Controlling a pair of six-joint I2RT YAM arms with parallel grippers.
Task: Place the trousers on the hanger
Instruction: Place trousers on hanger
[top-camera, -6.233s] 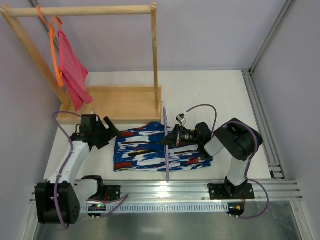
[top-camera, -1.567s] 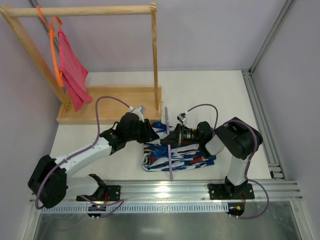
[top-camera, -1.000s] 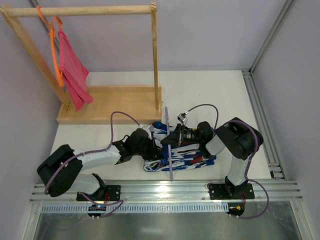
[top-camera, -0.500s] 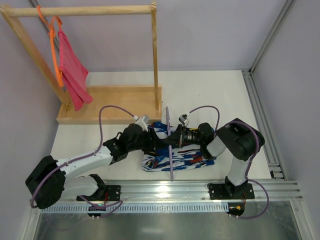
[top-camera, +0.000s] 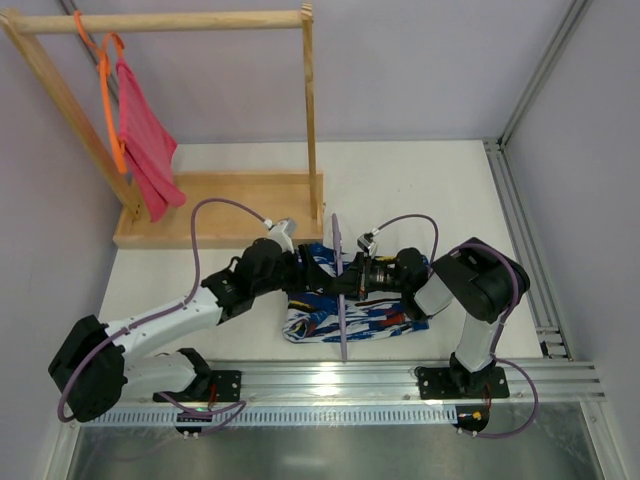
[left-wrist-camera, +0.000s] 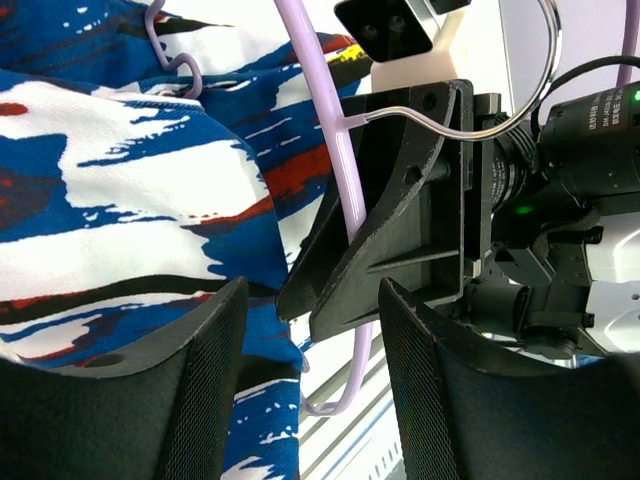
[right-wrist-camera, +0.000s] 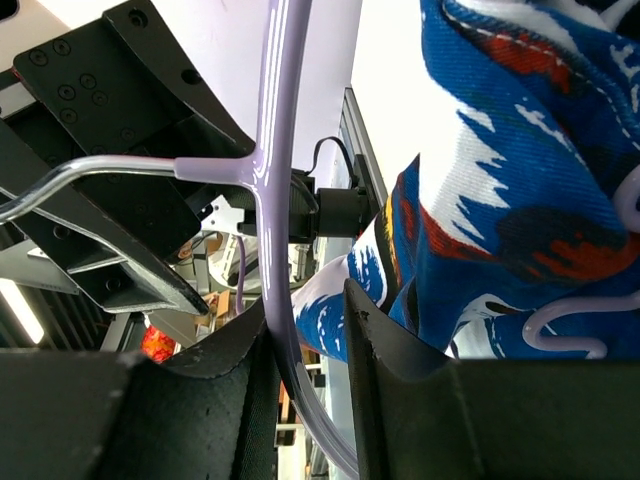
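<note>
The trousers (top-camera: 378, 312), in a blue, white, red and black print, lie folded in a heap on the table around the hanger (top-camera: 342, 338), a thin lavender one lying front to back. My left gripper (top-camera: 312, 281) hovers over the cloth close to the hanger, and its jaws stand open with nothing between them (left-wrist-camera: 310, 400). In the left wrist view the trousers (left-wrist-camera: 120, 200) lie left of the hanger (left-wrist-camera: 345, 200). My right gripper (top-camera: 352, 279) faces it from the right. The hanger's arm (right-wrist-camera: 275, 250) runs between the right gripper's (right-wrist-camera: 305, 400) jaws, against one finger (right-wrist-camera: 200, 420) and apart from the other.
A wooden clothes rack (top-camera: 308, 120) stands at the back left on a wooden base (top-camera: 230, 205). An orange hanger (top-camera: 105, 90) with a pink-red cloth (top-camera: 145, 150) hangs on it. An aluminium rail (top-camera: 400, 375) runs along the near edge.
My left gripper has opened, let go of the trousers and drawn back a little. The right jaws have loosened around the hanger. The trousers stay folded over it.
</note>
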